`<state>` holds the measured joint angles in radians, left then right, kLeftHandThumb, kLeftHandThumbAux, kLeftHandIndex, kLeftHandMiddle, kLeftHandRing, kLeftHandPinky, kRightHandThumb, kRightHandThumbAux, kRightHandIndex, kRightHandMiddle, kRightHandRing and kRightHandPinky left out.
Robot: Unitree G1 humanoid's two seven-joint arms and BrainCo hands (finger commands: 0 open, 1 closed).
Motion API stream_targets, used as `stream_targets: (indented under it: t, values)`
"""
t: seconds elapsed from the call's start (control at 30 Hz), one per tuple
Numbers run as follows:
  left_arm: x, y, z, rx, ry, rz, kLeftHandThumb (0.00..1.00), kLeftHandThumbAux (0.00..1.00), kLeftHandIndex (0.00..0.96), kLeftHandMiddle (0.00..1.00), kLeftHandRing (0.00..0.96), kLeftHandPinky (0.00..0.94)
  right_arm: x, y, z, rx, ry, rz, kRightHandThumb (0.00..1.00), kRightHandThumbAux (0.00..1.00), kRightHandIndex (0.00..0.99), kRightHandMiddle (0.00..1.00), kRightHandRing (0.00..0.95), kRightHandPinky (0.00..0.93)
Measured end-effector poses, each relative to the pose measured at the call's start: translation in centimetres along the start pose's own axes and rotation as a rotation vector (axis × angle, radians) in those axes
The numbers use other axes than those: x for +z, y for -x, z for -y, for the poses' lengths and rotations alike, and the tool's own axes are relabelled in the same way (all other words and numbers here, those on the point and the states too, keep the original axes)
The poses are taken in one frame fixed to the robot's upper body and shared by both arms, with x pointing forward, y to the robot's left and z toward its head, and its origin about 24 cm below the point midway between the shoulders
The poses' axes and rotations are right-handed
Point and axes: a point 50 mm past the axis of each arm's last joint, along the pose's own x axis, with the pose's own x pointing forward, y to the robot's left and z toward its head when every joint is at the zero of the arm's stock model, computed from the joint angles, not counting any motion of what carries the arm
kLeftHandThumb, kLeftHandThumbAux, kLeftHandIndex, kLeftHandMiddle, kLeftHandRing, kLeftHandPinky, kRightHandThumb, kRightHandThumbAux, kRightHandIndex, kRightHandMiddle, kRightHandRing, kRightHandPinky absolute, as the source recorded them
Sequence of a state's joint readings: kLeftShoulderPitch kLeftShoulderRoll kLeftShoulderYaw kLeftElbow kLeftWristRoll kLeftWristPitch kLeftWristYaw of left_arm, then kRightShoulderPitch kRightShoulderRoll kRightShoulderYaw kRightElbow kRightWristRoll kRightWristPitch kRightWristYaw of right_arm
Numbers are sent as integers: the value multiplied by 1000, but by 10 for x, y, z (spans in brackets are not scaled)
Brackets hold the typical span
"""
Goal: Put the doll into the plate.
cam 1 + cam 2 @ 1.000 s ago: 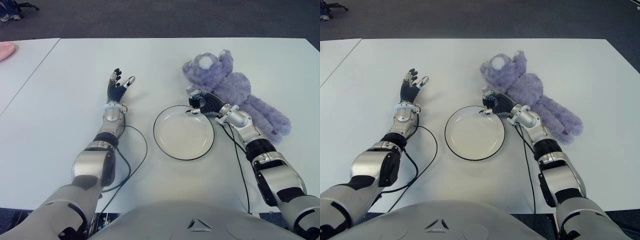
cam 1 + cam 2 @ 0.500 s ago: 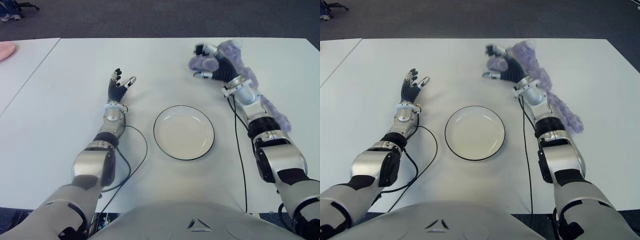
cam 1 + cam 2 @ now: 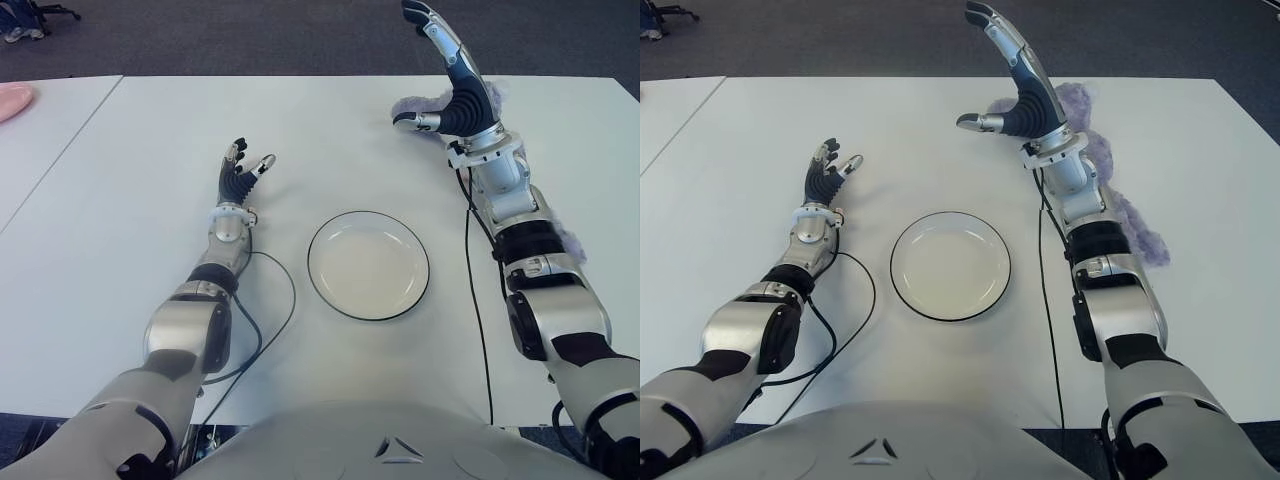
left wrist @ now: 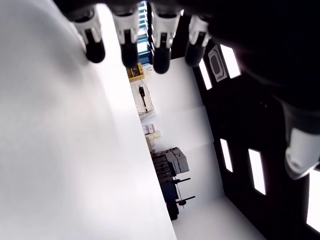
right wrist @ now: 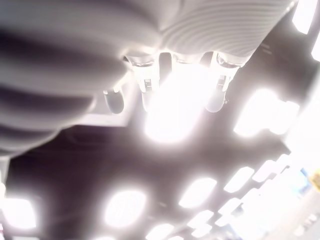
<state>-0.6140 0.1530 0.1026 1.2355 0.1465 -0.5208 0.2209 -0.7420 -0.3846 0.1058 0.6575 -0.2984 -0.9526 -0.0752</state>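
The purple plush doll lies on the white table at the back right, largely hidden behind my right forearm. The white plate with a dark rim sits empty at the table's middle. My right hand is raised above the doll's head, fingers stretched upward and thumb out to the side, holding nothing. The right wrist view shows only straight fingers against ceiling lights. My left hand shows left of the plate, fingers spread and empty.
A black cable loops on the table between my left arm and the plate. Another cable runs along my right arm. A pink object sits on the neighbouring table at far left.
My right hand rose from the plate's far right rim, swept back over the doll and opened its fingers upward. The left hand barely moved.
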Motion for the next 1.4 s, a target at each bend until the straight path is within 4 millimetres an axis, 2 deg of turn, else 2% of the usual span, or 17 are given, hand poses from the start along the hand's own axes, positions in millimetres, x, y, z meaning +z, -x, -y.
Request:
stream_targets:
  t: [0.33, 0.67, 0.8, 1.0, 1.17, 1.4]
  values:
    - [0, 0, 0, 21, -5, 2, 0, 532, 96, 115, 88, 49, 11, -3, 0, -40, -23, 55, 41, 434, 0, 21, 13, 42]
    - [0, 0, 0, 19, -7, 1, 0, 523, 80, 106, 82, 40, 19, -3, 27, -137, -76, 36, 175, 481, 4, 0, 0, 64]
    - [0, 0, 0, 19, -8, -1, 0, 522, 72, 103, 80, 46, 8, 0, 39, -154, -104, -31, 222, 493, 16, 0, 0, 51]
    - [0, 0, 0, 19, -8, -2, 0, 520, 66, 98, 78, 40, -21, 16, 57, -155, -81, -188, 198, 458, 16, 0, 0, 14]
    - [0, -1, 0, 19, -8, -5, 0, 516, 69, 100, 76, 28, -44, 41, 69, -123, 25, -343, 155, 425, 5, 0, 0, 2]
    - [0, 0, 0, 20, -8, -7, 0, 519, 71, 108, 79, 26, -65, 77, 84, -61, 182, -530, 136, 413, 3, 4, 0, 0]
